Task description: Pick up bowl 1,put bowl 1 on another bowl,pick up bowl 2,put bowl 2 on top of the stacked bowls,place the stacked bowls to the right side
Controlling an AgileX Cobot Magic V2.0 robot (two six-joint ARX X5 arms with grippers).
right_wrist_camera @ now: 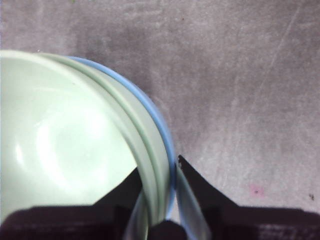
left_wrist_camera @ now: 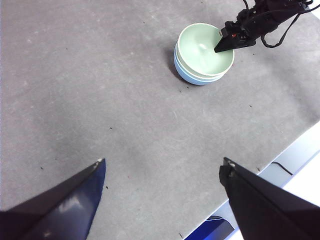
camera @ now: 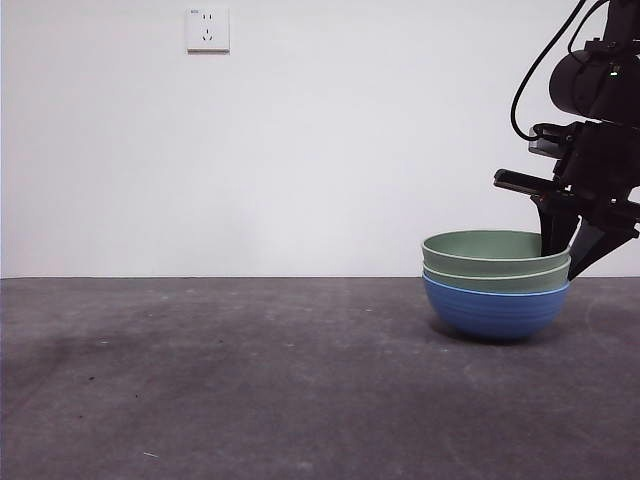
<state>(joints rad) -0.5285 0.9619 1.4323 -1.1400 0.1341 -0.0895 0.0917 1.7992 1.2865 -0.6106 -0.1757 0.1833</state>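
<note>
The stacked bowls (camera: 495,290) stand on the grey table toward the right: another bowl, the blue one (camera: 495,312), at the bottom and two pale green bowls (camera: 490,248) nested in it. My right gripper (camera: 568,250) comes down on their right rim. In the right wrist view the right gripper (right_wrist_camera: 159,165) has one jaw inside the top green bowl (right_wrist_camera: 60,140) and one outside the blue rim (right_wrist_camera: 167,135), shut on the stack's rim. The left gripper (left_wrist_camera: 162,162) hangs open high over bare table, far from the bowls (left_wrist_camera: 202,50).
A white wall with a socket (camera: 207,30) stands behind the table. In the left wrist view the table's edge (left_wrist_camera: 280,150) runs near the left gripper, with a black cable (left_wrist_camera: 282,167) and a blue object (left_wrist_camera: 210,227) beyond it.
</note>
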